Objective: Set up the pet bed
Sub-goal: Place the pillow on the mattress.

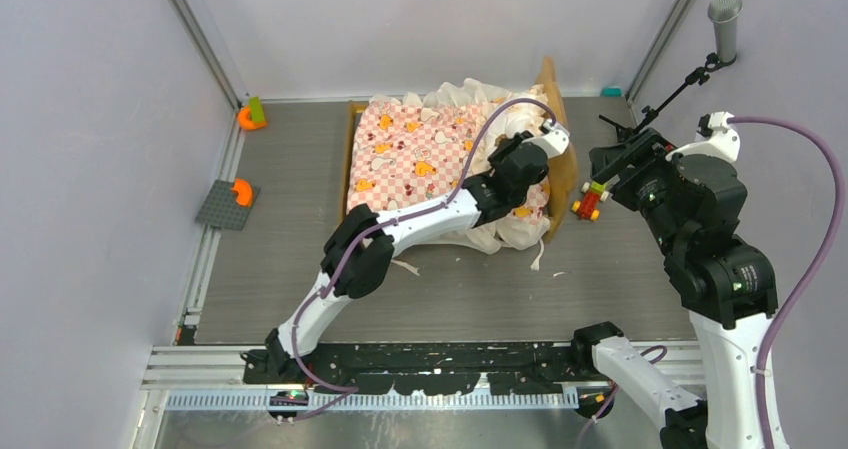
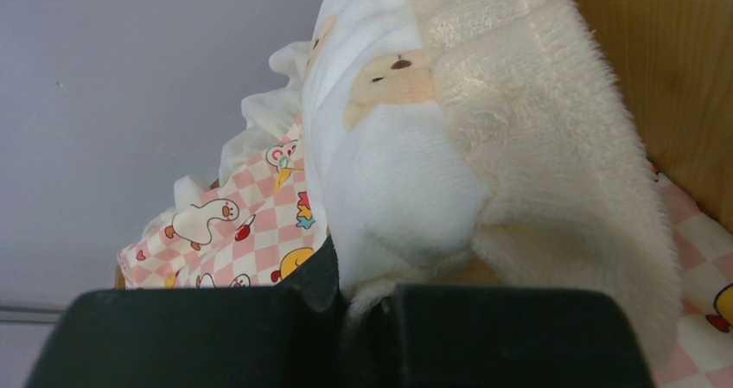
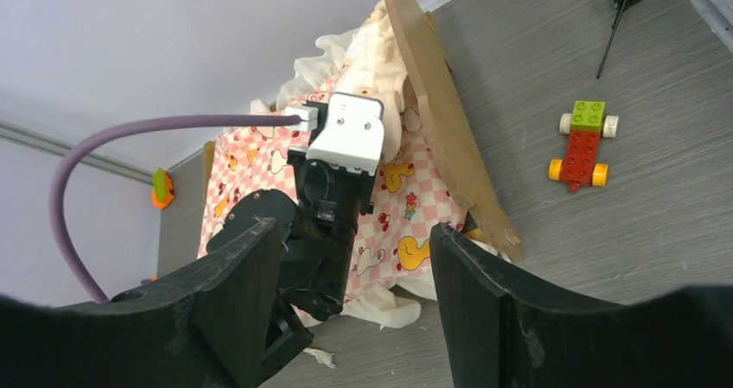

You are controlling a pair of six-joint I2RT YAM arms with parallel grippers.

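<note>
Pillow [image 2: 484,146] pinched in left claw [image 2: 346,314] beside headboard [image 2: 666,68]; should go down flat at head of pet bed [image 1: 420,159] before letting go. Right claw [image 3: 354,232] wide, holding nothing.

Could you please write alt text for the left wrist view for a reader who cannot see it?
The left gripper, shut, pinches the edge of a cream pillow with an animal face, which fills most of the frame. Behind it lies the pet bed, pink checkered with cartoon animals; its wooden headboard rises at right.

Wooden pet bed [image 1: 562,174] stands upright, pink checkered mattress [image 1: 410,154] inside.
</note>
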